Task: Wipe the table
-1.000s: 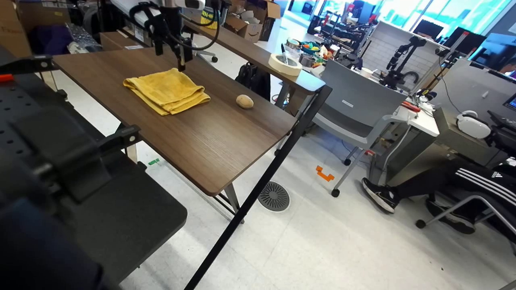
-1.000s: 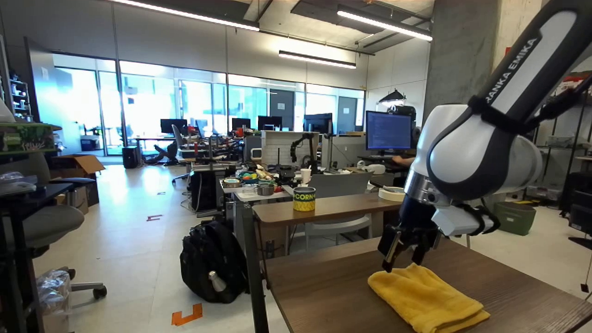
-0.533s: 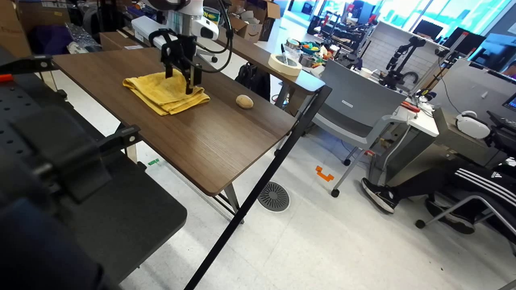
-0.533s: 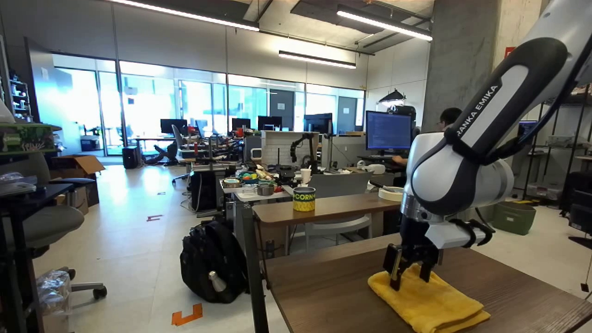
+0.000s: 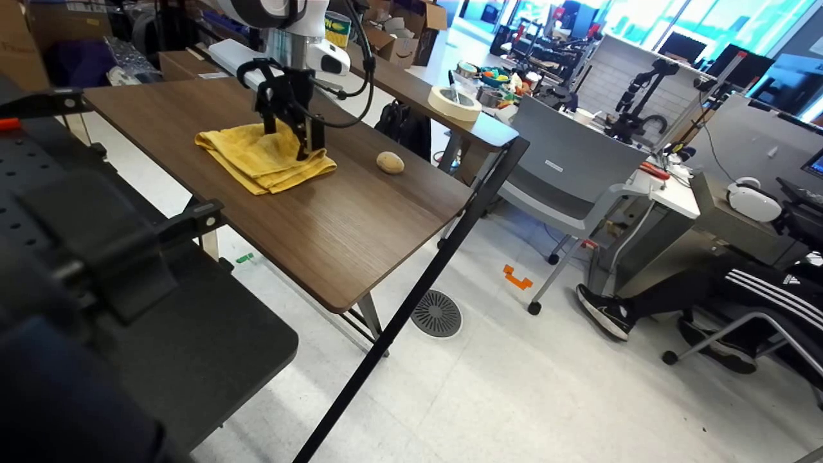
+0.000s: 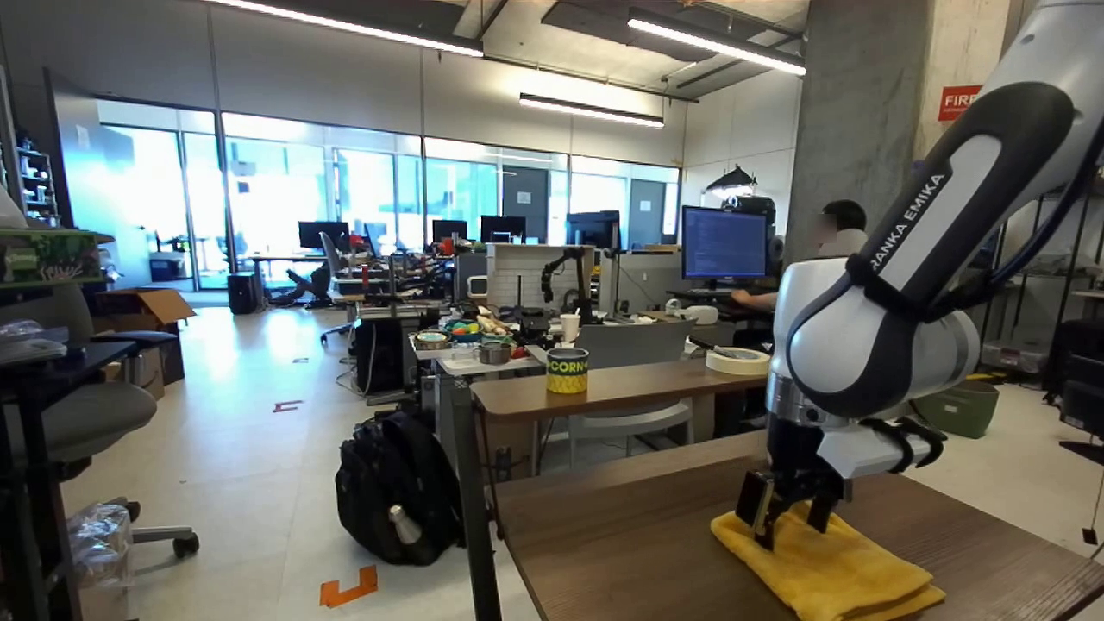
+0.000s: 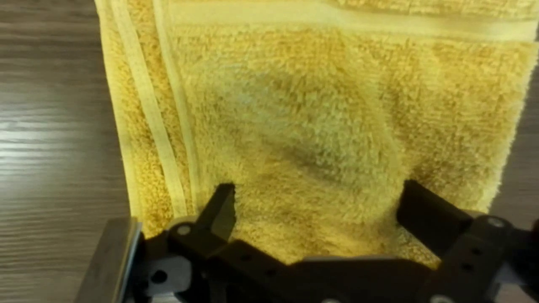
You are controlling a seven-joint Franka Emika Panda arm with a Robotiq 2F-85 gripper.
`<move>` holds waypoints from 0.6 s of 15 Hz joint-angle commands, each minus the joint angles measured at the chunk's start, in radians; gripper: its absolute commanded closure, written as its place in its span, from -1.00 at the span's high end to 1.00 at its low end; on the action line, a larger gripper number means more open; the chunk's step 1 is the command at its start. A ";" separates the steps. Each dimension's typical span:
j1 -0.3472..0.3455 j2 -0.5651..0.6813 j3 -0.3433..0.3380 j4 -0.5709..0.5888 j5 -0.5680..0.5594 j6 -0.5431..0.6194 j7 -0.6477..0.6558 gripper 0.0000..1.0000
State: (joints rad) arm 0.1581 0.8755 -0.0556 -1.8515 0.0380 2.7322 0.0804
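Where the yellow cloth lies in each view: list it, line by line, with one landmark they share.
In an exterior view: the yellow cloth is left of centre, in the upper half.
In an exterior view: the yellow cloth is at the lower right, near the bottom edge.
Wrist view: the yellow cloth fills most of the picture, under the claw.
Shared landmark: the dark brown table, showing beside the yellow cloth in all three.

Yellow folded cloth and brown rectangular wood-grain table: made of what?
Yellow folded cloth: matte terry fabric, by its fuzzy pile and flat woven bands; fibre unclear.
Brown rectangular wood-grain table: satin top, perhaps laminate or veneer, given streaky grain and soft glare; solid wood not ruled out.
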 commanded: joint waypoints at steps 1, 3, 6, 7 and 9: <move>-0.050 0.028 -0.069 -0.019 -0.021 0.049 0.038 1.00; -0.089 0.027 -0.075 -0.022 -0.016 0.067 0.022 1.00; -0.133 0.009 -0.028 -0.046 -0.025 0.096 -0.044 1.00; -0.139 0.006 -0.001 -0.064 -0.032 0.124 -0.079 1.00; -0.132 0.005 0.033 -0.102 -0.061 0.201 -0.136 1.00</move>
State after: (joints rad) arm 0.0315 0.8837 -0.0841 -1.8919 0.0209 2.8323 0.0077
